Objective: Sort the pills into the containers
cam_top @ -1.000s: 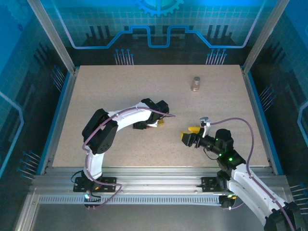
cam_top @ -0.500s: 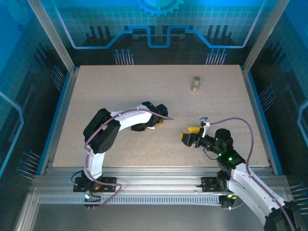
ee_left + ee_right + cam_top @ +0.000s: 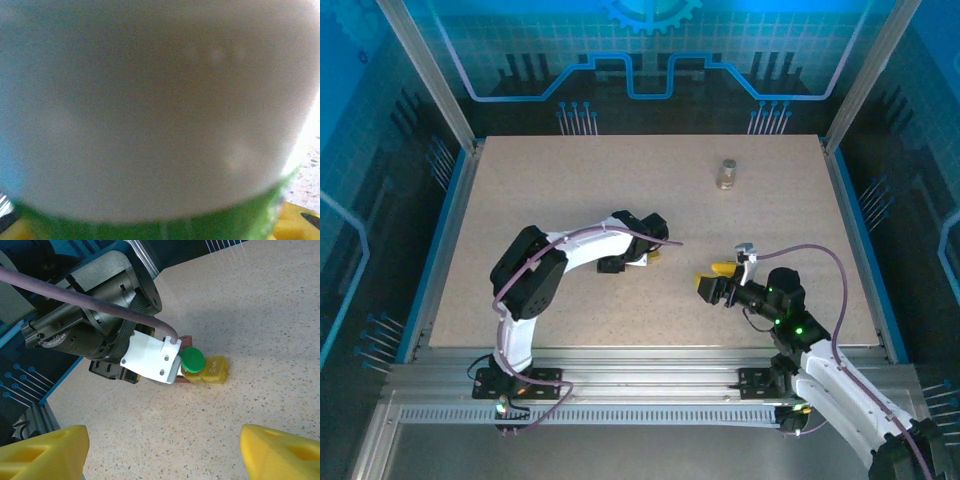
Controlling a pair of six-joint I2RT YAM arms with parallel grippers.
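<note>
The white bottle (image 3: 150, 100) with its green cap (image 3: 192, 360) sits between the fingers of my left gripper (image 3: 648, 255), which is shut on it; its blurred body is very close in the left wrist view. Right by the cap, a yellow fingertip of my left gripper shows, with a dark red-brown piece (image 3: 182, 380) against it. The amber vial with a grey cap (image 3: 727, 174) stands upright at the back right. My right gripper (image 3: 712, 278) hovers open a short way right of the left one, nothing between its yellow fingertips (image 3: 45, 450).
The speckled tabletop (image 3: 570, 190) has metal rails along its left and right edges and the frame rail (image 3: 640, 365) at the front. The left arm's purple cable (image 3: 100, 302) arcs over its wrist.
The left gripper with the bottle has shifted very slightly. The right arm and the vial have stayed still.
</note>
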